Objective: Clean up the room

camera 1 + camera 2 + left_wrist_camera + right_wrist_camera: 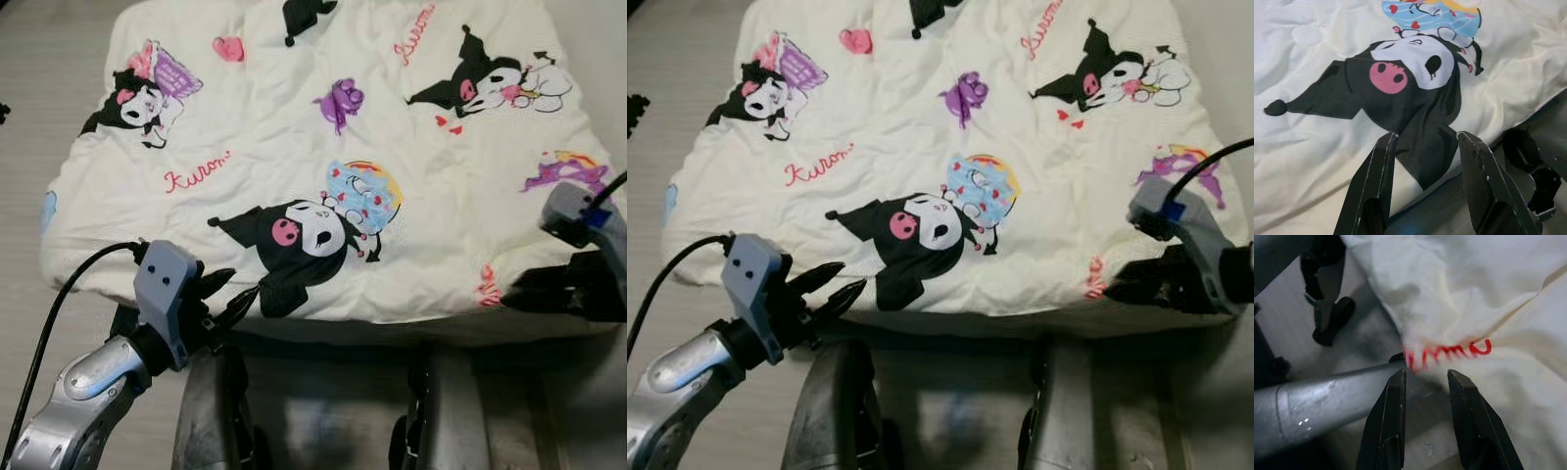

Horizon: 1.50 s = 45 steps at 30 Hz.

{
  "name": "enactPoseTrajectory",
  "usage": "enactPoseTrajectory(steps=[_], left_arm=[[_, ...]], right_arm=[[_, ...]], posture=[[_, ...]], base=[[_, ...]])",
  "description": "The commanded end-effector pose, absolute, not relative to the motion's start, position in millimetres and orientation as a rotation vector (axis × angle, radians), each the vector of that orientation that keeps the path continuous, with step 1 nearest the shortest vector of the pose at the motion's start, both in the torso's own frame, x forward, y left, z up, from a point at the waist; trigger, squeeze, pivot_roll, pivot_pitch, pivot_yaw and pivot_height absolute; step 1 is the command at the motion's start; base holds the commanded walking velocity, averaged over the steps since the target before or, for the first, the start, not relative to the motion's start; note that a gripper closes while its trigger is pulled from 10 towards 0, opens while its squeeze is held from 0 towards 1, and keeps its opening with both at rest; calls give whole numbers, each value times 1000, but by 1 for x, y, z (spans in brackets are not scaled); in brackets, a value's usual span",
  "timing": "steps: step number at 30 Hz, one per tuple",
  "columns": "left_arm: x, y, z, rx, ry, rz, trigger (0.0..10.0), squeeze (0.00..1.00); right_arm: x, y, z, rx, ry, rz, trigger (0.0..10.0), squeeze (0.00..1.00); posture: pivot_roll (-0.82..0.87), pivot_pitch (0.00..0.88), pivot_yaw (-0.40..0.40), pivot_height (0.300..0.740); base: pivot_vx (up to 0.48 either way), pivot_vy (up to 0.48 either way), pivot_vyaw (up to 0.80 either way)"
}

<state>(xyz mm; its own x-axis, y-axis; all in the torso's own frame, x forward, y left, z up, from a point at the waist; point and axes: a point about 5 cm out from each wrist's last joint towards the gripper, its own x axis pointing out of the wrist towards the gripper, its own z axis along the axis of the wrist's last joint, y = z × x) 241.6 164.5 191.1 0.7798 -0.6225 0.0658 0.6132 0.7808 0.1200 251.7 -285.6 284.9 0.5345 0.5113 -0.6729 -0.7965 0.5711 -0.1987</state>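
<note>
A cream quilt (294, 127) printed with black cartoon figures and red lettering lies spread on a raised surface in front of me. My left gripper (230, 289) is open at the quilt's near edge. Its tips (1427, 134) sit just short of the black cartoon print (1400, 98), holding nothing. My right gripper (1117, 284) is low at the near right edge of the quilt. In the right wrist view it (1426, 373) is open, with the red-lettered hem (1449, 350) just beyond its fingertips.
My two grey legs (211, 411) (441, 411) stand right behind the quilt's near edge. Pale floor (39, 117) surrounds the quilt on the left. A small black object (635, 108) lies at the far left. A black cable (59, 294) trails from the left wrist.
</note>
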Motion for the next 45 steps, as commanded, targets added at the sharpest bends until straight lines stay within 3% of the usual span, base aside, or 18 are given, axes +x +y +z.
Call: enactPoseTrajectory(steps=[1, 8, 9, 16, 18, 19, 20, 23, 26, 28, 37, 40, 41, 42, 43, 45], left_arm=[[238, 167, 186, 102, -69, -669, 10000, 0], [239, 168, 187, 101, -72, -662, 10000, 0], [241, 171, 188, 105, -81, -633, 10000, 0], [245, 175, 188, 111, -87, -588, 10000, 0], [256, 185, 189, 148, -98, -463, 10000, 0], [256, 185, 189, 148, -98, -463, 10000, 0], [258, 190, 188, 165, -95, -430, 10000, 0], [259, 194, 186, 187, -85, -407, 10000, 0], [258, 195, 185, 198, -79, -403, 10000, 0], [257, 198, 181, 212, -63, -388, 10000, 0], [257, 211, 164, 275, -4, -308, 10000, 0], [257, 220, 157, 311, 9, -251, 10000, 0], [257, 220, 157, 311, 9, -251, 10000, 0], [260, 223, 162, 294, -17, -225, 10000, 0], [260, 223, 162, 294, -17, -225, 10000, 0], [265, 227, 168, 251, -50, -179, 10000, 0]], right_arm=[[250, -287, 285, -532, 602, 858, 10000, 0], [253, -280, 294, -417, 491, 930, 10000, 0], [268, -276, 307, -281, 320, 879, 10000, 0], [288, -275, 311, -186, 196, 754, 10000, 0], [336, -296, 270, -91, 146, 241, 10000, 0], [336, -296, 270, -91, 146, 241, 10000, 0], [345, -310, 240, -169, 194, 18, 10000, 0], [346, -322, 209, -267, 239, -132, 10000, 0], [345, -323, 202, -272, 248, -132, 10000, 0], [339, -334, 184, -386, 318, -206, 10000, 0], [335, -338, 160, -547, 404, -255, 10000, 0], [348, -323, 174, -321, 233, -227, 10000, 0], [348, -323, 174, -321, 233, -227, 10000, 0], [354, -311, 187, -168, 149, -183, 10000, 0], [354, -311, 187, -168, 149, -183, 10000, 0], [361, -291, 207, 12, 39, -102, 10000, 0]], posture=[[0, 406, 93, 456], [2, 405, 94, 456], [3, 405, 97, 456], [2, 404, 99, 456], [11, 404, 108, 456], [11, 404, 108, 456], [11, 403, 110, 456], [19, 407, 112, 456], [19, 407, 112, 456], [23, 402, 109, 456], [21, 394, 113, 456], [24, 375, 111, 456], [24, 375, 111, 456], [24, 361, 108, 456], [24, 361, 108, 456], [21, 340, 102, 456]], base=[[0, 0, 0], [0, 0, 0], [0, 0, 0], [0, 0, 0], [0, 0, 0], [0, 0, 0], [0, 0, 0], [0, 0, 0], [0, 0, 0], [0, 0, 0], [0, 0, 0], [0, 0, 0], [0, 0, 0], [0, 0, 0], [0, 0, 0], [0, 0, 0]])
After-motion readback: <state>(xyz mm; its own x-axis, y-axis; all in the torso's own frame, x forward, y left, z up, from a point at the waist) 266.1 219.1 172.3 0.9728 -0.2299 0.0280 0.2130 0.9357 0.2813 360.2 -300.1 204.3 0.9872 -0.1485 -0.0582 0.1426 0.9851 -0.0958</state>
